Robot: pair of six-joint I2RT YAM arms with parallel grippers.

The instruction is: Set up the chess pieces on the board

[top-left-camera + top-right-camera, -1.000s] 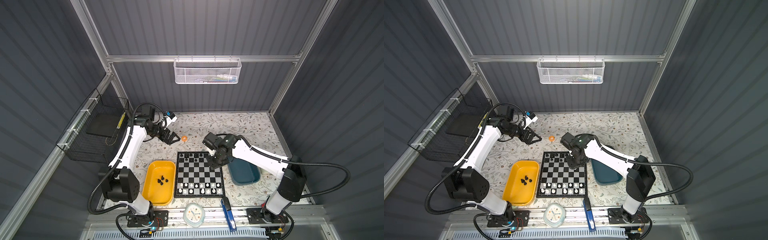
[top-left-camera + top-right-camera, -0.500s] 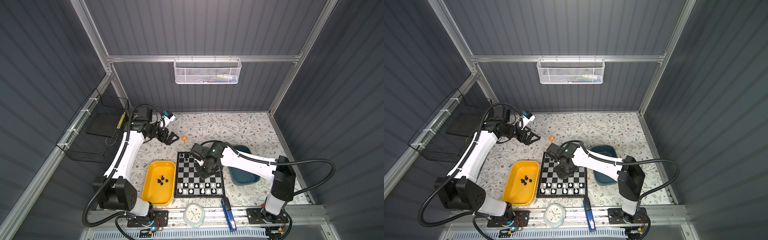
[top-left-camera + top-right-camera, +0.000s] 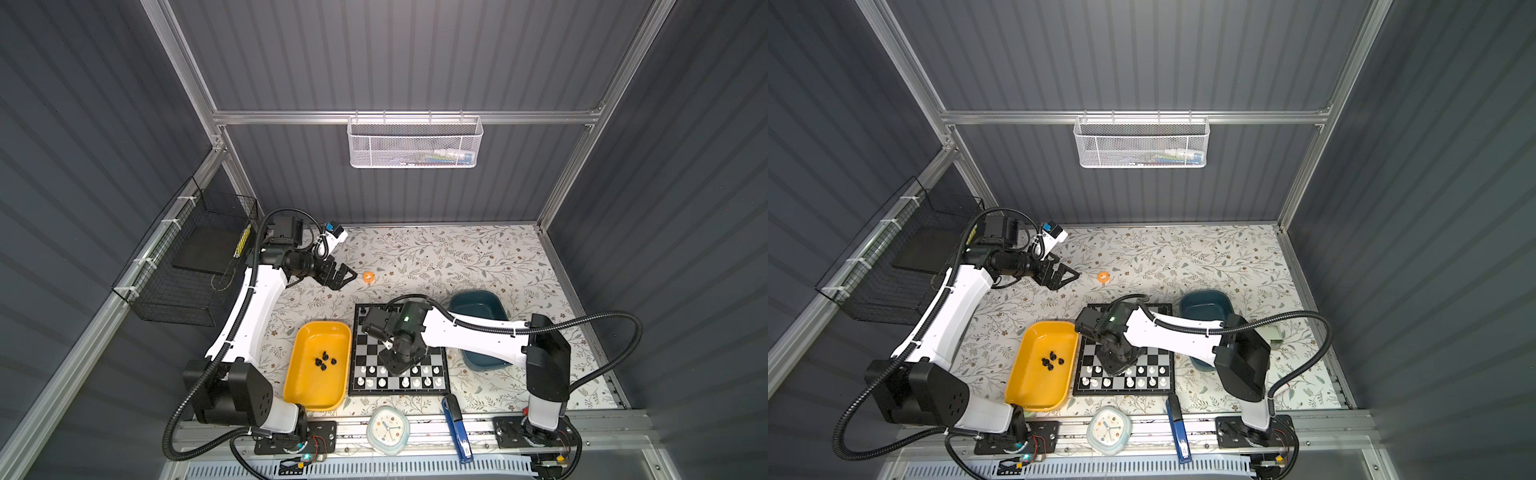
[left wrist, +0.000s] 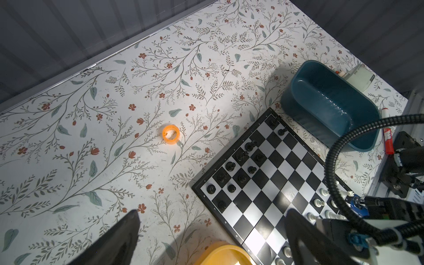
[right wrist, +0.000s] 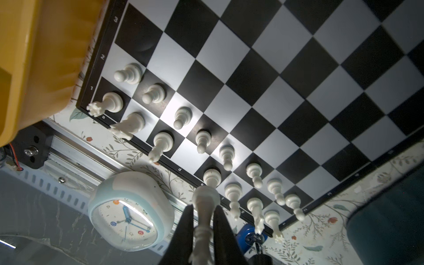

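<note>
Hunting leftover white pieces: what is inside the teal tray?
No pieces show in the teal tray. The right arm covers part of it in both top views; a cable hides one end in the left wrist view.

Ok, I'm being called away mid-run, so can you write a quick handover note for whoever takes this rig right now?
Left tool: open, holding nothing, over the table by the orange ring.
Right tool: shut on a white piece, above the board's near edge.
Done: white pawns fill their row; the white back row has one empty square. Some black pieces stand at the far end.
Left: seat the held piece, then move the spare black pieces from the yellow tray onto the board.
</note>
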